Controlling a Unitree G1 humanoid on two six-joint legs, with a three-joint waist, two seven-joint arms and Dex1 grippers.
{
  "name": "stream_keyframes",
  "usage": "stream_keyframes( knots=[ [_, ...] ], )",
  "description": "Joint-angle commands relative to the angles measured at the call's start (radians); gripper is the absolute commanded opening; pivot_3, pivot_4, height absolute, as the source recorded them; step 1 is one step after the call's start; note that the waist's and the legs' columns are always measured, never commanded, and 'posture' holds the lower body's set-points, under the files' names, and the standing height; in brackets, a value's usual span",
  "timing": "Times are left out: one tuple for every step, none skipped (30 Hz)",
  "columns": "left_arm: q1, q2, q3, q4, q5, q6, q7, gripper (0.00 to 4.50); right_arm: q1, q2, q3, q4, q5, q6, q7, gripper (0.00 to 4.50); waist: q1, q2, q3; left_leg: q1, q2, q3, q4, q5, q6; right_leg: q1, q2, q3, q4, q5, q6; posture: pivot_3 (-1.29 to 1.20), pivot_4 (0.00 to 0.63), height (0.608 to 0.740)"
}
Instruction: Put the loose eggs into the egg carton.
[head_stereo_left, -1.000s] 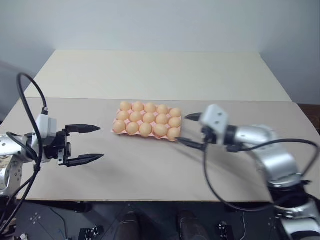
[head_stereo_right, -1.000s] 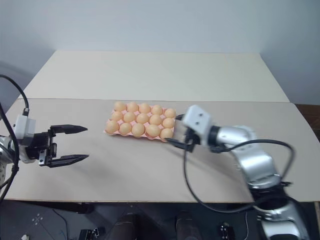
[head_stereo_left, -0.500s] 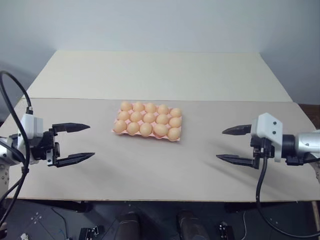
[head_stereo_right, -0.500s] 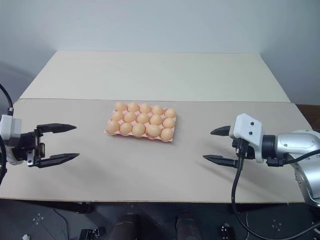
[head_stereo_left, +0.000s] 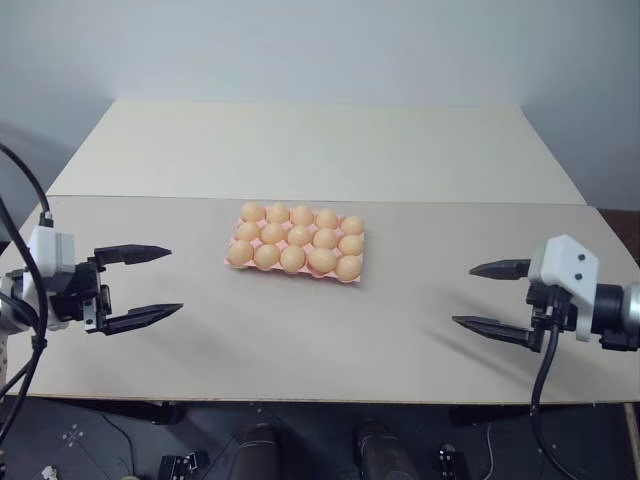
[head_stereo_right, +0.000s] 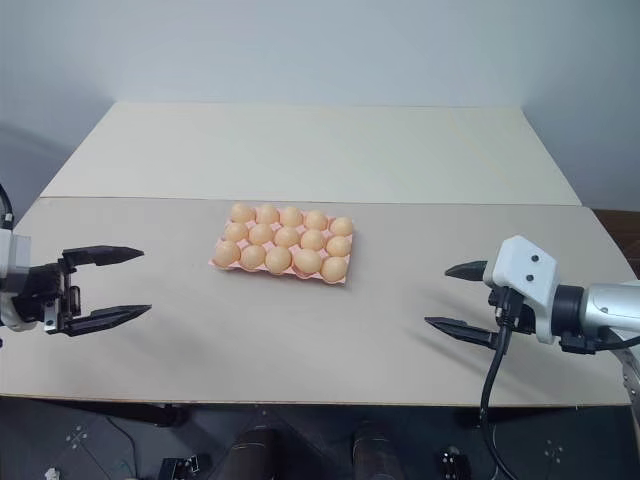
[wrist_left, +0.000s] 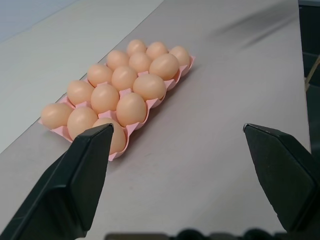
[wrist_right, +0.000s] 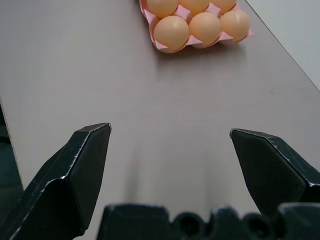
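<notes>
Pale table (head_stereo_left: 300, 340) before a grey wall, bearing the carton (head_stereo_left: 358, 272) midway between the two grippers. Every cup holds an egg (head_stereo_left: 293, 258); no loose egg lies on the table, so the task looks done. Left gripper (head_stereo_left: 140, 285) and right gripper (head_stereo_left: 495, 298) hover well apart from the carton, one on either side, fingers spread wide and empty, pointing inward, apparently a parked pose clear of the eggs.
</notes>
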Motion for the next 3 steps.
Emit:
stream_keyframes(
  knots=[
    [0.021, 0.018, 0.053, -0.036, -0.024, 0.007, 0.003, 4.50, -0.011, -0.013, -0.016, -0.017, 0.014, -0.003, -0.014, 4.45, 0.000, 0.000, 0.000, 0.000, 0.000, 0.000, 0.000, 0.000, 0.000, 0.000, 0.000, 0.000, 0.000, 0.000, 0.000, 0.00, 0.150, 0.740],
    [0.032, 0.018, 0.060, -0.045, -0.027, 0.008, 0.005, 4.50, -0.029, -0.013, -0.005, -0.010, 0.017, -0.004, -0.019, 4.45, 0.000, 0.000, 0.000, 0.000, 0.000, 0.001, 0.000, 0.000, 0.000, 0.000, 0.000, 0.000, 0.000, 0.000, 0.000, 0.00, 0.150, 0.740],
    [0.041, 0.017, 0.066, -0.053, -0.029, 0.010, 0.008, 4.50, -0.051, -0.013, 0.008, 0.002, 0.019, -0.005, -0.026, 4.45, 0.000, 0.000, 0.000, 0.000, 0.000, 0.000, 0.000, 0.000, 0.000, 0.000, 0.000, 0.000, 0.000, 0.000, 0.000, 0.00, 0.150, 0.740]
  ],
)
